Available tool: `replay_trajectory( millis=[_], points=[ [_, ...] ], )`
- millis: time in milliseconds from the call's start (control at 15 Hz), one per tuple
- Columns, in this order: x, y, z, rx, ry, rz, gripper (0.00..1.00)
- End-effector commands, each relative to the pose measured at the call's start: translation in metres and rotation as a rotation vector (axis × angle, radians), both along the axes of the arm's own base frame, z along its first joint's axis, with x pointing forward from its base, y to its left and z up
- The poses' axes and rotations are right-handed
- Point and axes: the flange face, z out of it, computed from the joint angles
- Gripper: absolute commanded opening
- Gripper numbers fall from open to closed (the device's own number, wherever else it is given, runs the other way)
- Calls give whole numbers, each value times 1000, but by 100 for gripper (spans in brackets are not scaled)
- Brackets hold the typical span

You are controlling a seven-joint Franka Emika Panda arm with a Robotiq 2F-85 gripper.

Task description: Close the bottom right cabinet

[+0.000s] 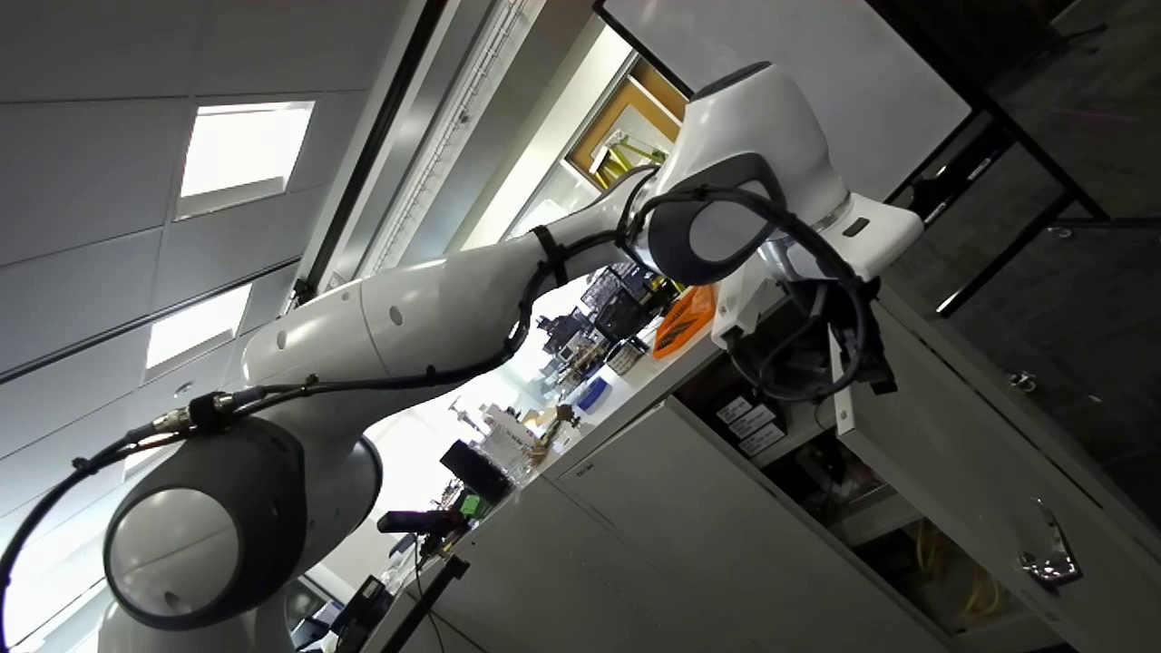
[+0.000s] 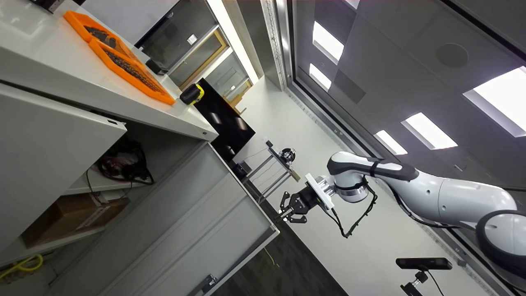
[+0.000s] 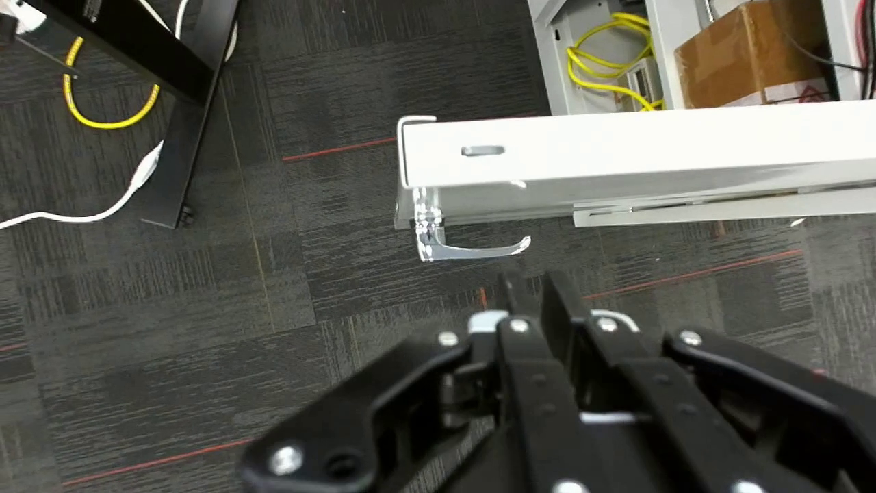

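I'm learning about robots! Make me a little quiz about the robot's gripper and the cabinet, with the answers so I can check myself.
1. True or false: the light grey cabinet door stands open.
2. Pick one. In the wrist view, the looped cable just left of the cardboard box is: A) blue, B) yellow, C) green.
3. Short answer: is the gripper holding the silver lever handle?

Key: 1. True. 2. B. 3. No, it stands apart from it.

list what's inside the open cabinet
Visible: white-labelled items, dark cables, a cardboard box and yellow cable. The other door covers part; what lies there cannot be seen.
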Motion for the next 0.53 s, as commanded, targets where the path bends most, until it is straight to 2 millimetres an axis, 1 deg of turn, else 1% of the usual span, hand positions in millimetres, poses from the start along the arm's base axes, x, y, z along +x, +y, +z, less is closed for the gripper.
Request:
replay_trajectory(
  millis=[0,467],
  points=[
    [9,6,0,-11,2,-18,0],
    [14,26,-10,-36,23,28,0]
  ],
)
